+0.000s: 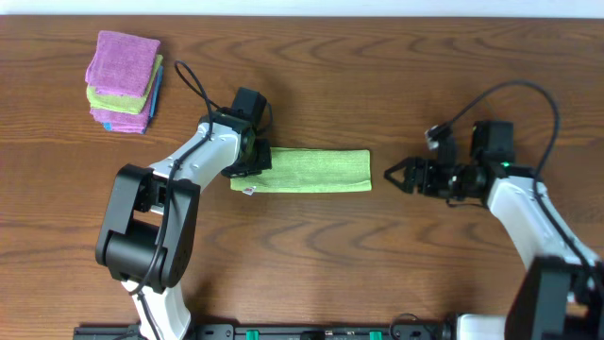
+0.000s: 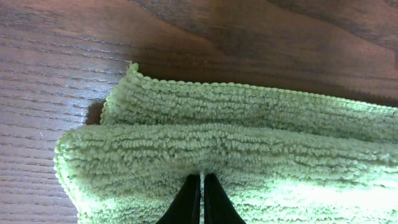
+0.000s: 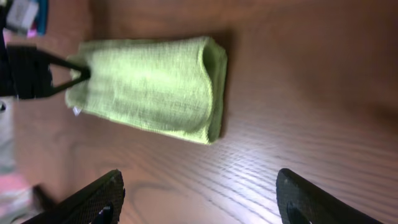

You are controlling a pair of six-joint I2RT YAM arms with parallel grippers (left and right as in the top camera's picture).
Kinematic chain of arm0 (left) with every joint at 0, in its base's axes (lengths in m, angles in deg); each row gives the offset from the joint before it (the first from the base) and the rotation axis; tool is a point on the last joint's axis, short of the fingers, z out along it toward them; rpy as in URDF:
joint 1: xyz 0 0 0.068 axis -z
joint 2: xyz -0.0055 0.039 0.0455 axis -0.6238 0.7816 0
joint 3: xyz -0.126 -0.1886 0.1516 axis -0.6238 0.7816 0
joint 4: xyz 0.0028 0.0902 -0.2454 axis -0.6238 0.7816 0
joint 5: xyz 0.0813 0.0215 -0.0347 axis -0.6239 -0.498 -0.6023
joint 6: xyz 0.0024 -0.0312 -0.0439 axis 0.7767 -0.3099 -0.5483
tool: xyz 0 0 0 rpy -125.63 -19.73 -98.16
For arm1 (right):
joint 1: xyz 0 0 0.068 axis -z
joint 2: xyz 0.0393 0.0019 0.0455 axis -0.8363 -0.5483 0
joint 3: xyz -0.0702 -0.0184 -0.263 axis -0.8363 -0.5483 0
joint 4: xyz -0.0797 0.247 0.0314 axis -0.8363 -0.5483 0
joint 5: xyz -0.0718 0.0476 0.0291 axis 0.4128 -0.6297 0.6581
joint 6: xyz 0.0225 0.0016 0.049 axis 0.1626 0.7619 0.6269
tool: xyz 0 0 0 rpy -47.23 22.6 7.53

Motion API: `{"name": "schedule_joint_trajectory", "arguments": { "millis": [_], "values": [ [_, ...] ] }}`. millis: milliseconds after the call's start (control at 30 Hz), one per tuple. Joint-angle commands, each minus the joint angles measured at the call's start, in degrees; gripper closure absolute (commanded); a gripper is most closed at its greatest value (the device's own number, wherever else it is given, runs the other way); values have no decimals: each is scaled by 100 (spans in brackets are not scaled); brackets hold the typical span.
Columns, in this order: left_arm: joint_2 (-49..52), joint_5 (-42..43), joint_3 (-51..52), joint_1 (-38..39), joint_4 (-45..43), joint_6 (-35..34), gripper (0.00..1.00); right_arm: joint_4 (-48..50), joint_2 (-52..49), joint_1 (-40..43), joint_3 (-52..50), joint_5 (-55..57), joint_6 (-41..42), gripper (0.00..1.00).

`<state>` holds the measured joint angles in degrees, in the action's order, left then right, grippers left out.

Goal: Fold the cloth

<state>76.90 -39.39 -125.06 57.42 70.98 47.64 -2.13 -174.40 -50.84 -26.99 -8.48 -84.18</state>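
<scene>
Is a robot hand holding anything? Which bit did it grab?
Yes. The left hand pinches the green cloth on its upper face, a little in from its left end. The right hand is open, away from the cloth, holding nothing.

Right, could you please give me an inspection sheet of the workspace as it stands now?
Surface: brown wooden table.
Job's things: green cloth, folded into a long strip.
Clutter: stack of cloths, far left, pink on top.
Claws: left claw shut on green cloth's left end; right claw open, apart from its right end.
Cables: black cable loops above left arm, another above right.
Surroundings: nothing seen.
</scene>
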Motion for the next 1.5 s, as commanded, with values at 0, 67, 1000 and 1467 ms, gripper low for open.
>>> {"name": "schedule_joint_trajectory", "arguments": {
  "millis": [0, 67, 1000, 1467],
  "values": [
    [280, 68, 358, 33, 116, -4, 94, 225, -365, -155, -42, -798, 111, 21],
    [280, 127, 358, 33, 74, -4, 94, 391, -601, -243, -42, -949, 127, 21],
    [269, 428, 356, 33, 26, -2, 94, 1947, -1569, -1115, -31, 33, 1626, 65],
    [-1502, 568, 356, -28, 546, 42, 94, 1154, -1530, -994, 610, 203, 1423, 99]
  ]
}}
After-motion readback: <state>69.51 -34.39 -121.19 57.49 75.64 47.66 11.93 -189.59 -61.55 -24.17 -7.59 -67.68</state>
